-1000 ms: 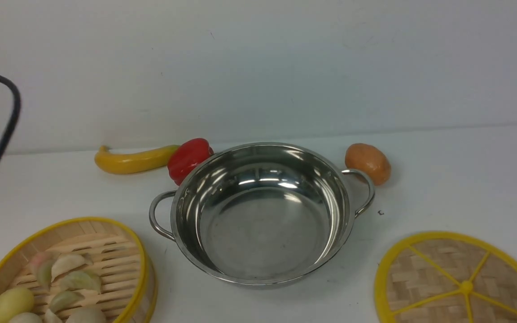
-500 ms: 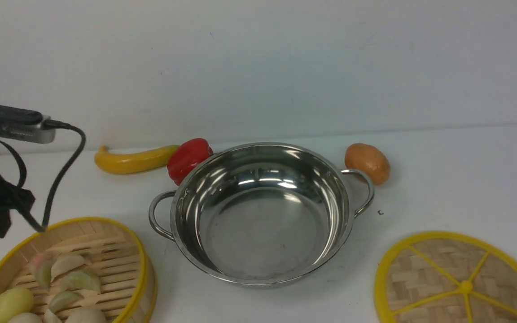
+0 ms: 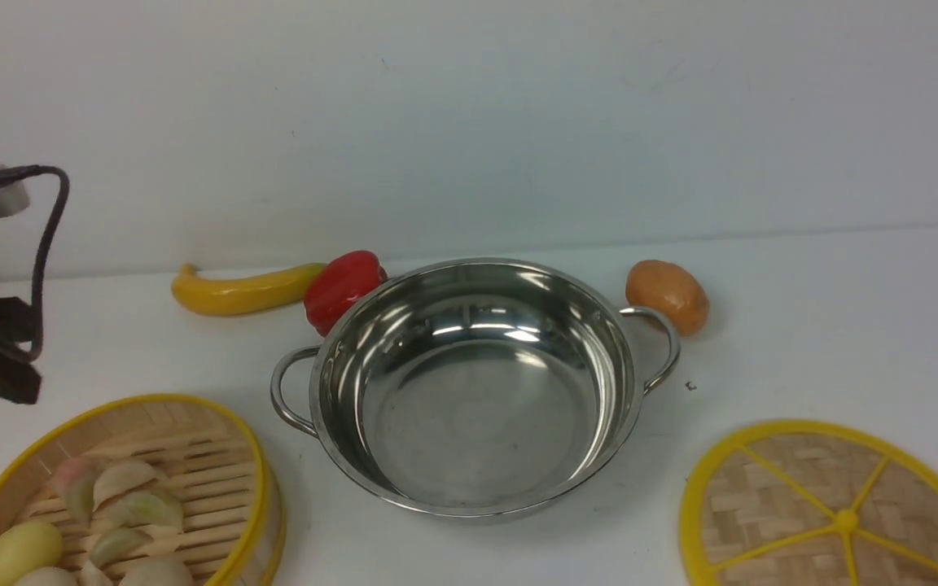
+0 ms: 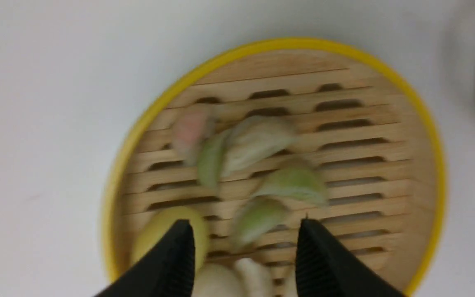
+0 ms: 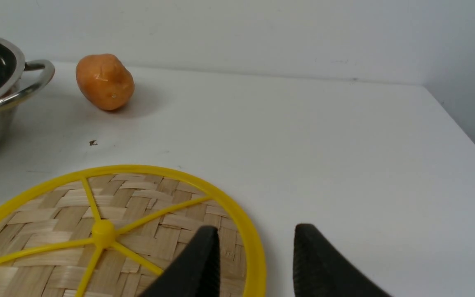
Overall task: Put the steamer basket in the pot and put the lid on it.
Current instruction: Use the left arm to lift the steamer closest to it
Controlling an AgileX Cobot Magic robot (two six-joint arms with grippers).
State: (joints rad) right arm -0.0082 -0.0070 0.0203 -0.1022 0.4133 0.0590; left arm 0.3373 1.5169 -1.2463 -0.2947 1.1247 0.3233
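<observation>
The steamer basket [image 3: 184,439], yellow-rimmed with a slatted floor and pale dumplings, sits at the front left of the table. The empty steel pot [image 3: 477,407] stands in the middle. The flat woven lid [image 3: 795,496] lies at the front right. My left gripper [image 4: 245,225] hovers open above the steamer basket [image 4: 365,140], with dumplings showing between its fingers. My right gripper [image 5: 256,231] is open over the edge of the lid [image 5: 56,214], one finger above the weave and the other above the table. Neither holds anything.
A yellow squash [image 3: 241,291] and a red pepper [image 3: 343,289] lie behind the pot on the left, the pepper against its rim. An orange potato [image 3: 668,295] sits by the pot's right handle. The wall is close behind. The table's right edge [image 5: 460,123] is well away from the lid.
My left arm's wrist came into the front view from the left edge, then shifted back leftward. The basket, pot and lid have not moved.
</observation>
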